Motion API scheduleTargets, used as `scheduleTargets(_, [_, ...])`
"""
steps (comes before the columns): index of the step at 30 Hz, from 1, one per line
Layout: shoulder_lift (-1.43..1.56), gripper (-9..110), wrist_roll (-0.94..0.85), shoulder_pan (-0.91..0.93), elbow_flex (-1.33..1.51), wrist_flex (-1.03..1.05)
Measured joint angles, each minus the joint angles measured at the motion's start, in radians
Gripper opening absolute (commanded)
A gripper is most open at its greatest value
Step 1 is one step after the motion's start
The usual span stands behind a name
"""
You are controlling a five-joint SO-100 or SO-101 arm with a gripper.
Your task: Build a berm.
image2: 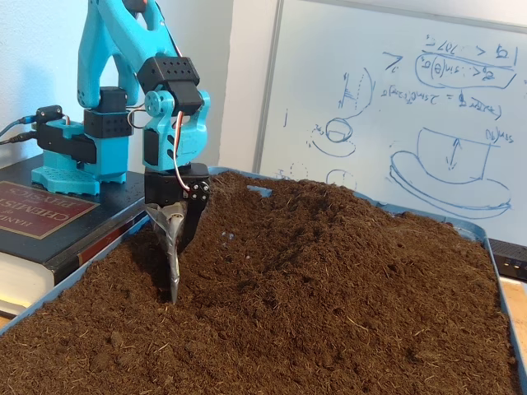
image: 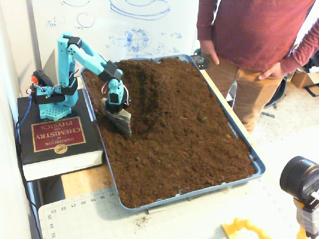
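We are seeing crumbly dark-brown soil filling a blue tray, the berm rising toward the frame's upper centre. The teal arm's gripper, jaws looking together, is touching soil left of it.

1. The surface is light wood, bare between the book and the mat in a fixed view.
2. A blue tray filled with brown soil lies on it, taking up most of the room; in a fixed view the tray rim shows at the left, with soil heaped above it.
3. A thick black book lies just left of the tray; in both fixed views the book carries the arm's teal base.
4. A pale cutting mat with ruler marks covers the near edge.
5. A yellow part sits on the mat's lower right.
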Motion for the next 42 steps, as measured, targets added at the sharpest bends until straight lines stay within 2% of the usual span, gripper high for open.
scheduleTargets(6, [-0.049, 1, 0.020, 0.006, -0.028, 0.002])
scheduleTargets(15, [-0.074, 1, 0.311, 0.005, -0.049, 0.002])
scheduleTargets(19, [-0.104, 1, 0.388, -0.040, -0.087, 0.000])
scheduleTargets(28, [-0.328, 1, 0.416, -0.094, -0.377, 0.011])
scheduleTargets(34, [-0.362, 1, 0.420, -0.144, -0.512, 0.017])
scheduleTargets(42, [-0.344, 1, 0.422, -0.232, -0.543, 0.017])
